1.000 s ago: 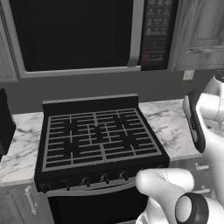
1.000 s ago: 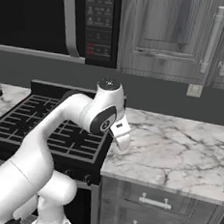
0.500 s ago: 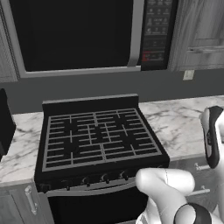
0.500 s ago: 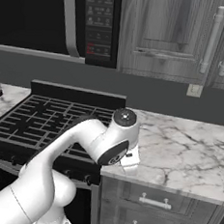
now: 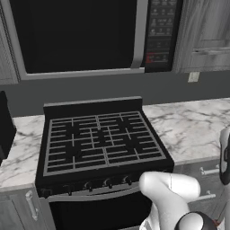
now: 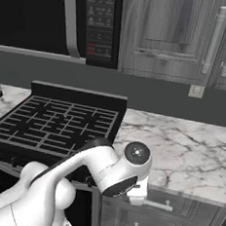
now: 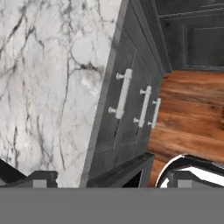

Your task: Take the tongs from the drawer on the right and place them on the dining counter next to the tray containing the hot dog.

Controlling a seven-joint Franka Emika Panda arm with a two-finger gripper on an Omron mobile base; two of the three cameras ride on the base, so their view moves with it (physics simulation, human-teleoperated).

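Note:
The drawer (image 7: 114,118) is the top one of a stack of grey wood-grain fronts under the marble worktop (image 7: 52,78), right of the stove. It is shut, with a pale bar handle (image 7: 121,94). The same drawer (image 6: 174,205) sits just right of my lowered wrist, and its handle (image 5: 209,170) is visible from the other side. My gripper (image 7: 111,179) hangs over the worktop's front edge, looking down the drawer fronts. Its jaws stand wide open with nothing between them. The tongs, the dining counter and the tray are out of view.
A black gas stove (image 5: 101,139) with its oven door (image 5: 96,211) stands left of the drawers. Above are the microwave (image 6: 51,16) and upper cabinets (image 6: 190,39). Lower drawer handles (image 7: 143,106) and wooden floor (image 7: 192,118) lie below the hand.
The arm has swung right and down, from above the stove's right edge to the front edge of the worktop over the drawers. The jaws stayed wide open.

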